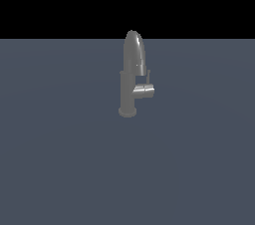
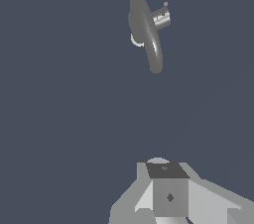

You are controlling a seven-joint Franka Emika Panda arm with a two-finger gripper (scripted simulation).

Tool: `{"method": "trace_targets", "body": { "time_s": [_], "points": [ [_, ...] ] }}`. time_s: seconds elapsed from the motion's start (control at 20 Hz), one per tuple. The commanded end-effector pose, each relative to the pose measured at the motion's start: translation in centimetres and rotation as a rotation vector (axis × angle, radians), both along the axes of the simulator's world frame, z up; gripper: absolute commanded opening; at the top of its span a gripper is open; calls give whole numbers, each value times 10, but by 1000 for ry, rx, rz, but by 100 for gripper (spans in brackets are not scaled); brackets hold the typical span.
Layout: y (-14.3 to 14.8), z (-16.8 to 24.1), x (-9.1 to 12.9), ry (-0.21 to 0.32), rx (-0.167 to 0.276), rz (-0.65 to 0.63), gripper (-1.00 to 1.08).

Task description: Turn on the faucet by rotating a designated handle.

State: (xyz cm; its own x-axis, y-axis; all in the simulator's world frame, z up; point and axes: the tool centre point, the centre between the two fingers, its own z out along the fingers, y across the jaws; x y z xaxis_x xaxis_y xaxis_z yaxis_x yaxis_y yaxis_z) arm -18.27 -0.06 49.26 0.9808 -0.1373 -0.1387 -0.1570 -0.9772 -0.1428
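Exterior view: small dull-grey metal faucet (image 1: 130, 77) with arched spout, upright mid-way on flat slate-blue counter (image 1: 60, 159). Short grey cylindrical handle (image 1: 144, 90) jutting toward exterior view's right, thin dark lever rod (image 1: 148, 76) standing up from it. No arm visible here.

Wrist view: same faucet (image 2: 147, 34) seen from above, handle (image 2: 161, 18) beside spout. Grey blocky tool (image 2: 168, 196) well apart from it; fingertips out of frame, so wide or narrow: cannot tell.

Step in hand, probably: approach. Best to come in from handle side, clear of spout, push the lever rod, not the post.
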Motion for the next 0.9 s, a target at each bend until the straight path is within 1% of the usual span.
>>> {"method": "trace_targets", "body": {
  "time_s": [0.0,0.85],
  "points": [
    [-1,-3,14,35,27,-27,-100],
    [-16,-39,107,277,223,-213,-100]
  ]
}}
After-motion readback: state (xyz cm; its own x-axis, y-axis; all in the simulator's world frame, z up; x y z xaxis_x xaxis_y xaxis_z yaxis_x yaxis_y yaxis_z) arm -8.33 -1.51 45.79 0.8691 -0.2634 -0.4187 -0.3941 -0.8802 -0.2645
